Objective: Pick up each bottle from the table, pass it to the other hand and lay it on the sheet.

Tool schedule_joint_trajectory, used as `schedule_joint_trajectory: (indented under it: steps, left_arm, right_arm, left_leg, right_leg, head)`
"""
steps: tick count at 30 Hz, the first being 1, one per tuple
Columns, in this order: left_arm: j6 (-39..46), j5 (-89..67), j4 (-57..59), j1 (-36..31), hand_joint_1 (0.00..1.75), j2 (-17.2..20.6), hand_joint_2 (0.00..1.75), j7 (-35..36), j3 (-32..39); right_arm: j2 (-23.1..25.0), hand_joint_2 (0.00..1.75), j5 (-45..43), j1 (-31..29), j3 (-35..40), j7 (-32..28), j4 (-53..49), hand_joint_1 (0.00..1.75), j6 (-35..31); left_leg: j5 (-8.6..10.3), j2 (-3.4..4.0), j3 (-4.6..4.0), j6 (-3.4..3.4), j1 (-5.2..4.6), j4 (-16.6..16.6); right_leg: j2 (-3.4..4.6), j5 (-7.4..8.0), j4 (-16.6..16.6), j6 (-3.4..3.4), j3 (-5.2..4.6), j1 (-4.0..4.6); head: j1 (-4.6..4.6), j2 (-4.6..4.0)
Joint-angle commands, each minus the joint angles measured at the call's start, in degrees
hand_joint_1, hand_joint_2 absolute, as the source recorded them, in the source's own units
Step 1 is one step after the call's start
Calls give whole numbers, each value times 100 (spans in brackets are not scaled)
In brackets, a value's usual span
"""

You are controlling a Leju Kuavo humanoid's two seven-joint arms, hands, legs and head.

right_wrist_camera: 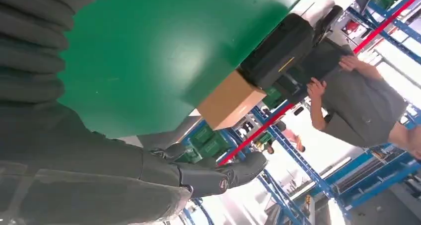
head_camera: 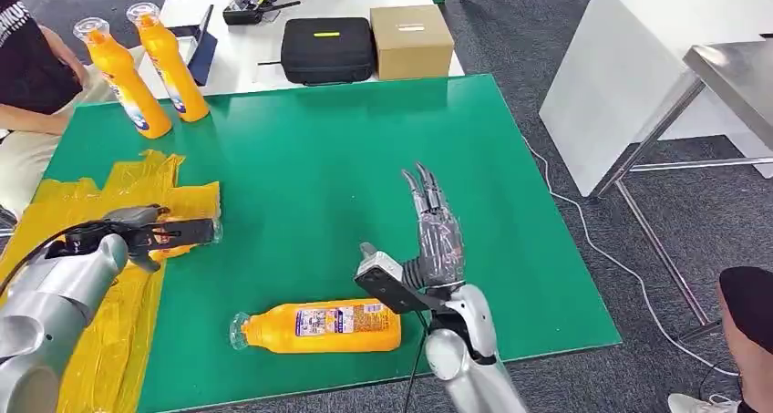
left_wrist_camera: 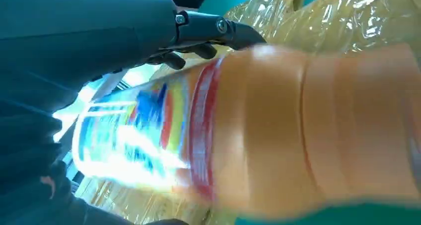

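My left hand (head_camera: pixel 146 233) is open beside an orange bottle (left_wrist_camera: pixel 298 130) low over the crinkled yellow sheet (head_camera: pixel 91 340) at the table's left; the hand hides most of that bottle in the head view. Close up, its colourful label faces the left wrist camera, with the hand (left_wrist_camera: pixel 99 31) open beside it. My right hand (head_camera: pixel 434 235) is open above the green table (head_camera: pixel 328 167), its fingers stretched away from me and holding nothing. Another orange bottle (head_camera: pixel 319 328) lies on its side near the front edge, just left of my right wrist. Two more orange bottles (head_camera: pixel 123 80) (head_camera: pixel 170 62) stand at the far left corner.
A person (head_camera: pixel 27 67) sits at the far left beside the standing bottles. Behind the green table are a black case (head_camera: pixel 328 48) and a cardboard box (head_camera: pixel 412 39). A white table (head_camera: pixel 629 57) and a steel table (head_camera: pixel 734 76) stand to the right, and another person (head_camera: pixel 747 313) at the lower right.
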Motion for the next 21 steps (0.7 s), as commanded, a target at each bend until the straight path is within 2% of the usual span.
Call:
schedule_joint_trajectory:
  steps: [1,4,11,14,18,20,21]
  left_arm:
    - [539,409,98,-342,0,-295,175,-560,168]
    - [935,482,-344,-302,0,-383,175,-446,96]
    - [1120,626,-931,-128,0,-375,175,-457,-82]
    - [1171,710,-1852,157,0,-428,175,-382,-259]
    - [1084,711,-2122,264,0,-453,175,-270,-315]
    - [1143,751,-2696,504,0,-463,175,-292,-416]
    - [1096,860,-3015,632,0,-477,0,-316,-430]
  right_arm:
    - [-90,175,50,35,-232,42,71,0,-25]
    - [-71,175,143,78,-300,86,-29,0,20]
    - [-43,175,202,124,-342,101,-53,0,10]
    - [-18,175,294,240,-386,138,-195,0,11]
    - [-16,175,314,266,-387,154,-244,0,33]
    - [-3,175,303,289,-353,160,-285,0,131]
    - [-6,175,194,308,-311,149,-306,0,280]
  left_leg:
    - [-2,-12,4,-9,7,0]
    - [-5,-25,4,-13,10,5]
    - [-3,-5,4,-11,6,1]
    - [-7,-12,9,-16,9,3]
    - [-4,-7,4,-9,3,1]
    - [-4,-5,8,-10,5,-3]
    - [-6,-3,15,-13,5,-5]
  right_leg:
    - [-19,-5,-5,-1,10,7]
    - [-34,-10,-3,-1,16,11]
    - [-18,-5,-4,-2,10,7]
    - [-27,-11,-4,-3,17,10]
    - [-16,-6,-2,-1,7,4]
    - [-16,-5,-6,-1,13,5]
    - [-16,-8,-8,-1,19,6]
  head:
    - [0,-2]
    - [0,-2]
    - [0,-2]
    - [0,0]
    - [0,0]
    - [0,-2]
    - [0,-2]
